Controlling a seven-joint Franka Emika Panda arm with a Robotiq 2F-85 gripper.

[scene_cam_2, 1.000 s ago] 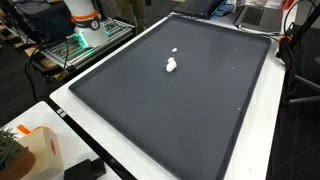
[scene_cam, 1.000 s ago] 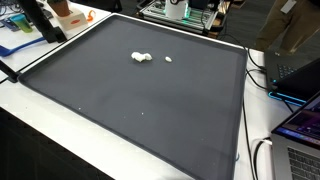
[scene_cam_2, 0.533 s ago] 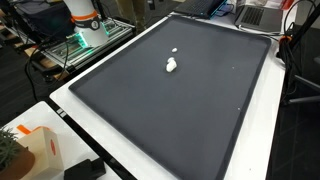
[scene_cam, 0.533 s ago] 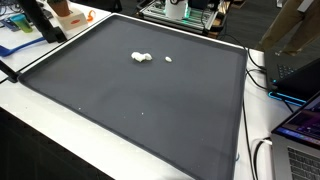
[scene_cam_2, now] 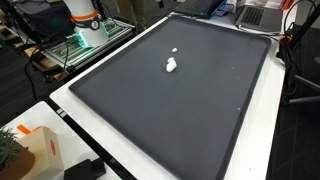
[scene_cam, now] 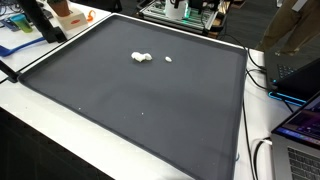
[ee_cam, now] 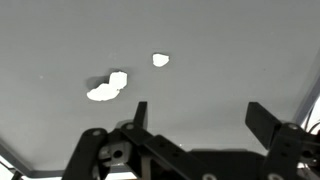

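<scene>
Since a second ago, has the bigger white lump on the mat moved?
No. In both exterior views the white lump keeps its place beside the small crumb.

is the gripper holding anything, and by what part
Nothing is held: the gripper is open, its fingers empty, and the white lump lies on the mat beyond them.

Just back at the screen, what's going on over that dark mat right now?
The gripper hangs above the dark mat with its jaws open, holding nothing. In the wrist view two bits lie on the mat ahead of it: a white lump and a small white crumb, close together but apart. The gripper touches neither. Both exterior views show the same two bits on the mat, and the gripper itself is just in frame at the top edge of one.
</scene>
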